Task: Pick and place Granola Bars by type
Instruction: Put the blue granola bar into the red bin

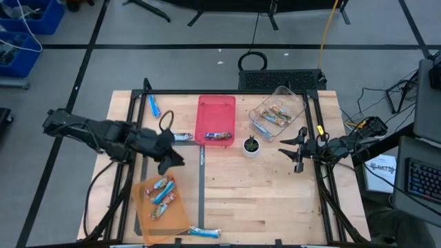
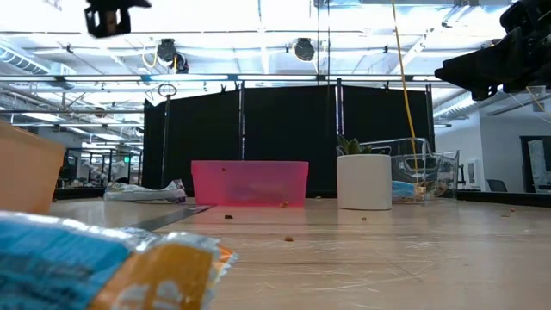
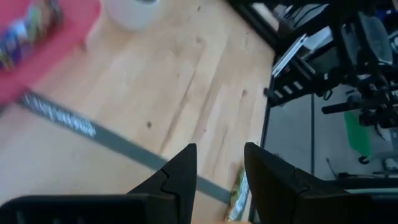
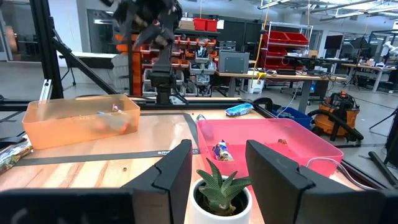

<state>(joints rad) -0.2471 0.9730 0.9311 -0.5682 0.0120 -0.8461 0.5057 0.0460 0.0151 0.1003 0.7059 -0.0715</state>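
Several wrapped granola bars lie in the orange tray (image 1: 162,200). One dark bar (image 1: 218,136) lies flat in the red tray (image 1: 216,114), and several tan ones fill the clear container (image 1: 279,114). Loose blue bars lie flat on the table near the far left (image 1: 153,105), beside the red tray (image 1: 182,136) and at the near edge (image 1: 204,232). My left gripper (image 1: 169,155) hangs open and empty above the orange tray's far end; its wrist view (image 3: 221,171) shows bare wood between the fingers. My right gripper (image 1: 298,148) is open, right of the plant (image 1: 251,146).
The potted plant in its white cup (image 4: 219,186) stands right in front of my right gripper (image 4: 217,168), between the red tray (image 4: 267,137) and the clear container. Black tape lines (image 1: 201,186) cross the wood. Bare table lies near and right of centre (image 1: 269,200).
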